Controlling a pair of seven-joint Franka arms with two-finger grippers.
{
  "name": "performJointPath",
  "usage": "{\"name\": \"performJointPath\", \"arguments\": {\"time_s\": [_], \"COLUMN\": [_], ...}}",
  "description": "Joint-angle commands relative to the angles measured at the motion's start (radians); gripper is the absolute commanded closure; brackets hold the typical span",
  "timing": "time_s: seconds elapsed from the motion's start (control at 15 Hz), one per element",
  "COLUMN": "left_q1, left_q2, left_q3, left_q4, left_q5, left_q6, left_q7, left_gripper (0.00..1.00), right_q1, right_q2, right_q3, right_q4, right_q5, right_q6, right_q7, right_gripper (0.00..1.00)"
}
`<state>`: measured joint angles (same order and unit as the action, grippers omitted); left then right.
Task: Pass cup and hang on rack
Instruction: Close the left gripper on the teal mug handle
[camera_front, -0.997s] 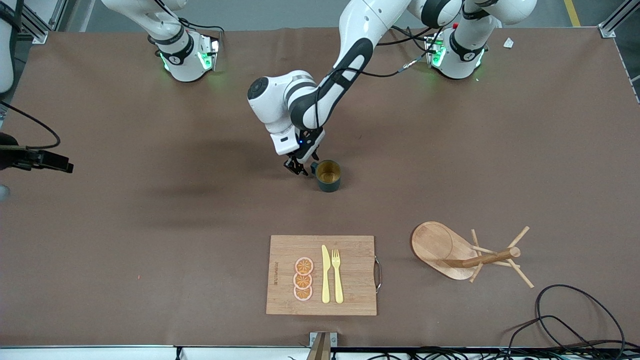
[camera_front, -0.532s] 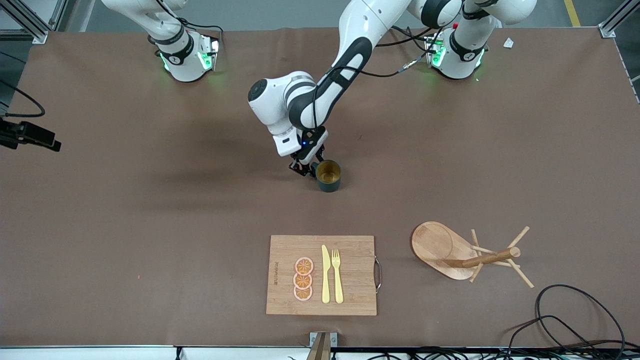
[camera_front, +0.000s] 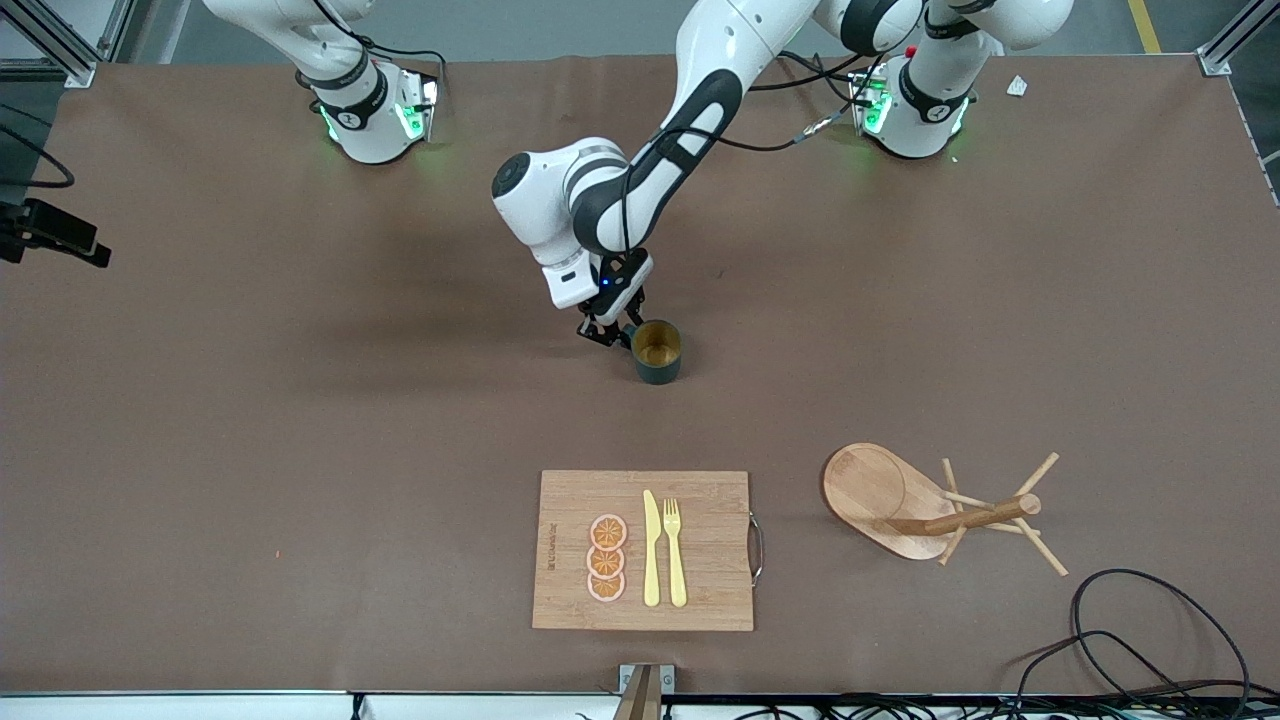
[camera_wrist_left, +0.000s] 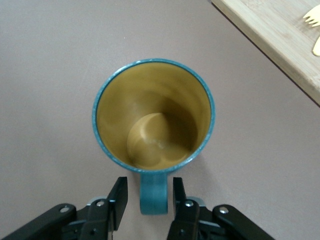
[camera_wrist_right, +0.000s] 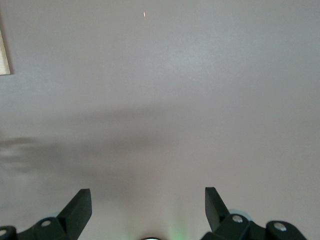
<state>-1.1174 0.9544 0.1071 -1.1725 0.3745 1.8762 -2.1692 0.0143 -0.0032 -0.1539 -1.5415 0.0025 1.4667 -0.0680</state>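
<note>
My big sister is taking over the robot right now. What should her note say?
Left gripper: low on the table, fingers either side of the small dark teal mug's handle, narrow gaps showing, not gripping.
Right gripper: open, waiting above bare table.
Mug: upright mid-table.
Light wooden mug tree: nearer the front camera than the mug, toward the left arm's end, beside the wooden cutting board.
Done: nothing.
Left: grip, lift, pass, hang.

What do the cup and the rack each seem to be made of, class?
The cup: probably glazed ceramic or enamelled metal; teal outside, glossy mustard inside with soft reflections. Which of the two, I cannot tell.
The rack: light unpainted wood, matte; grain shows on its oval base, and the post and pegs are plain dowels.
</note>
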Motion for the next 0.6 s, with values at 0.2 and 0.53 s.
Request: {"name": "performJointPath", "arguments": {"time_s": [0.2, 0.53], "left_q1": [-0.016, 0.014], "left_q2": [-0.026, -0.107], "left_q3": [0.003, 0.005], "left_q4": [0.004, 0.004], "left_q5": [0.015, 0.009], "left_q6": [-0.029, -0.029], "left_q7": [-0.02, 0.058], "left_gripper": [0.91, 1.0], "right_q1": [-0.005, -0.004], "right_q2": [-0.064, -0.081], "right_q3": [0.007, 0.013], "right_q4": [-0.049, -0.045], "right_q5": [-0.013, -0.012], "right_q6": [0.006, -0.014], "right_q7": [-0.012, -0.012], "right_gripper": [0.0, 0.0]}}
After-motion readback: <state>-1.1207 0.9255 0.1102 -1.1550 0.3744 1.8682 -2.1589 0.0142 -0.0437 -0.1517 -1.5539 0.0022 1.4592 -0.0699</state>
